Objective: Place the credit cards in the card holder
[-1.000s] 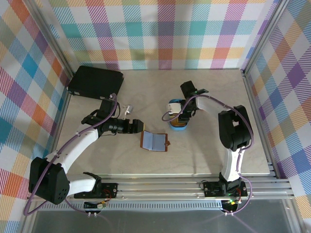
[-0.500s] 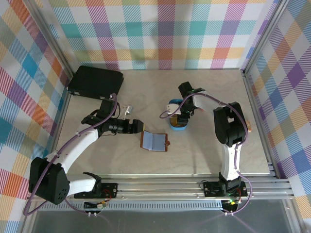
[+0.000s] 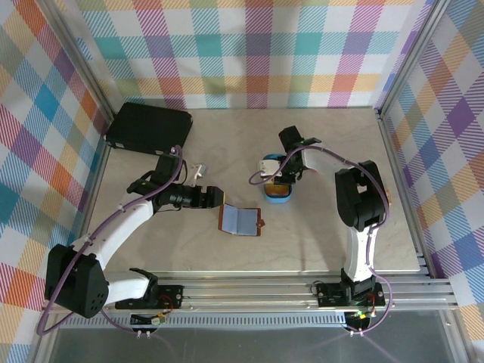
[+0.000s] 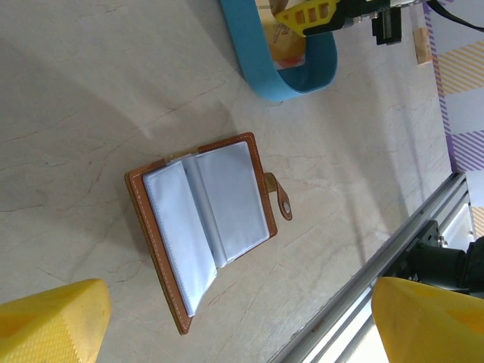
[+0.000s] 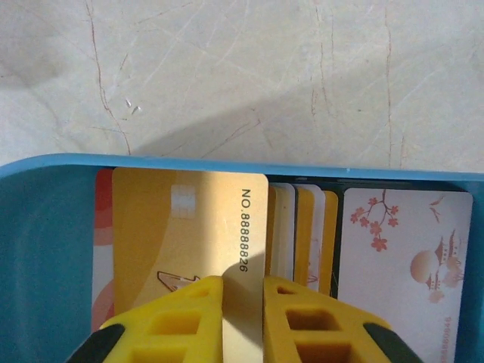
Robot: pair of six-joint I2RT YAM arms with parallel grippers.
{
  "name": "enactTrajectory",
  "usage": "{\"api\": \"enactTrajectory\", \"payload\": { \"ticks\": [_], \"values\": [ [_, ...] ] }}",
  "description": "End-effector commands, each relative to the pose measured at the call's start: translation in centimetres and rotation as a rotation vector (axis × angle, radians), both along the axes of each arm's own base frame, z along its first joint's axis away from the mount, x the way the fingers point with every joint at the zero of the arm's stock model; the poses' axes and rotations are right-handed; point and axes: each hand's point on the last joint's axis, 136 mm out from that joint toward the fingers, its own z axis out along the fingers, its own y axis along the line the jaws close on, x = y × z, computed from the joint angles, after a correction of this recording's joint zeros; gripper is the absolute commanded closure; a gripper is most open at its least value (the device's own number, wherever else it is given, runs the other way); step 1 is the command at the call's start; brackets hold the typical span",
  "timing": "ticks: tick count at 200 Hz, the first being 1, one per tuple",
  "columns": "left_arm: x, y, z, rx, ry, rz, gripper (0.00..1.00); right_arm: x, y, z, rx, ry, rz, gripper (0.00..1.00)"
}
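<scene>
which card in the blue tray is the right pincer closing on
The gold card printed NO.88888826: the right pincer is closing on its near edge. The white blossom card and the other cards beside it are untouched.

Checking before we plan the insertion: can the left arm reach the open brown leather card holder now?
Likely yes: the open left gripper hovers beside the brown leather card holder, nothing between them.

So the left arm (image 3: 125, 221) and right arm (image 3: 361, 200) were white shells with chunky black joints and purple cables (image 3: 333, 159); right end effector (image 5: 243, 318) had yellow lattice-cut fingers (image 5: 174, 327).
</scene>
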Motion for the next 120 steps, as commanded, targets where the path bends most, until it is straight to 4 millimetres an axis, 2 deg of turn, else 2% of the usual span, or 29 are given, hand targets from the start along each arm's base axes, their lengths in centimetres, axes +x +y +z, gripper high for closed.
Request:
{"api": "enactTrajectory", "payload": {
  "ticks": [1,53,82,120],
  "values": [
    [0.1,0.4,-0.9,0.016,0.004,0.000,0.11,-0.1,0.0,-0.3,-0.010,-0.040,0.026,0.88],
    [0.1,0.4,-1.0,0.018,0.006,0.001,0.10,-1.1,-0.3,1.1,-0.003,-0.043,0.020,0.91],
    [0.1,0.4,-1.0,0.017,0.008,0.001,0.10,-2.4,-0.4,1.6,0.001,-0.003,0.011,0.94],
    [0.2,0.3,-1.0,0.014,0.004,0.000,0.10,-3.9,-0.1,2.9,0.040,0.060,-0.048,0.94]
  ]
}}
